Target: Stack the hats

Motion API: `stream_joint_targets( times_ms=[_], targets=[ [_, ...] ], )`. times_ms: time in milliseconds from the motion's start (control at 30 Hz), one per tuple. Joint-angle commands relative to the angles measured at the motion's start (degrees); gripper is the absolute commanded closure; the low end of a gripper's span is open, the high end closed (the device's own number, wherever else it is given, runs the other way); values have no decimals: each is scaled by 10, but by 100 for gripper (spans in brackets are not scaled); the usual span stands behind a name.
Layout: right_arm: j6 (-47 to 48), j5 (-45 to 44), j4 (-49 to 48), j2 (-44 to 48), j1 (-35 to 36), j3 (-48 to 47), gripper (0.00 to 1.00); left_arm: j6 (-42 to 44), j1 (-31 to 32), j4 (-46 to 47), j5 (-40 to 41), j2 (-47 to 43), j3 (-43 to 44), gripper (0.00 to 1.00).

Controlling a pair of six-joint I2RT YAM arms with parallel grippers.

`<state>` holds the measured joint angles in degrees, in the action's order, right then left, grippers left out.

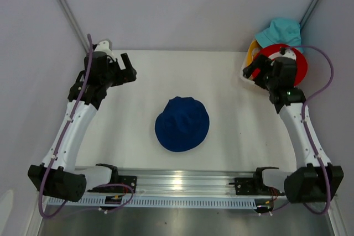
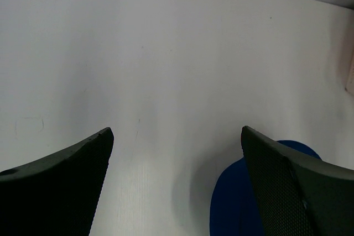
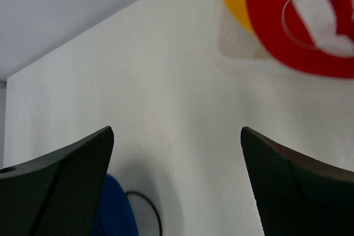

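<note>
Navy blue cloth catches the eye first: a soft navy bucket hat (image 1: 182, 124) lies alone near the middle of the white bench (image 1: 221, 81), crown up, its floppy brim spread flat around it. It touches nothing else.

The other hats in sight are crowded into the far right corner. A red fabric bucket hat (image 1: 300, 69) lies there with a yellow fabric hat (image 1: 252, 50) showing at its left edge, and a teal fabric bucket hat (image 1: 281, 30) sits just behind them against the wall. A bit of white plastic lattice basket (image 3: 235, 40) peeks out from under the yellow and red brims in the right wrist view.

The right end effector (image 1: 254, 71) hangs over that corner pile, just beside the red brim. Its fingers (image 3: 61, 186) stand wide apart with only bare bench between them.

The left end effector (image 1: 128, 66) is held above the far left part of the bench, well apart from every hat. Its fingers (image 2: 55, 192) are likewise spread wide and grip nothing; the navy hat shows just past its right finger in its own wrist view.

A thin black curved wire (image 3: 156, 214) lies close beside the navy hat in the right wrist view.
</note>
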<state>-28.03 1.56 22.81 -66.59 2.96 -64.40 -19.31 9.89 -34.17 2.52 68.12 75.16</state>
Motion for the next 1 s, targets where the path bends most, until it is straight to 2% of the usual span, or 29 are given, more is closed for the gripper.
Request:
stream_joint_targets(
  times_ms=[0, 167, 333, 400, 533, 700, 867, 967],
  targets=[
    [47, -66, -13, -70, -23, -101, 0, 36, 3, -4, -21, -20, -2, 0],
    [50, -116, -7, -164, -66, -200, 1, 40, 3, 45, -65, -65, -63, 1],
    [64, -170, -22, -227, -108, -248, 1, 43, 3, 44, -57, -96, -84, 1],
    [74, -183, 3, -269, -128, -286, 0, 44, 4, 46, -60, -101, -84, 0],
    [96, -177, 45, -330, -155, -331, 0, 45, 9, 40, -52, -91, -79, 0],
    [134, -178, 23, -375, -169, -336, 2, 48, 14, 37, -50, -68, -78, 0],
    [138, -169, 50, -416, -200, -392, 5, 52, 14, 42, -44, -56, -80, 0],
    [180, -146, 38, -418, -211, -393, 5, 54, 14, 40, -47, -40, -75, 0]
  ],
)
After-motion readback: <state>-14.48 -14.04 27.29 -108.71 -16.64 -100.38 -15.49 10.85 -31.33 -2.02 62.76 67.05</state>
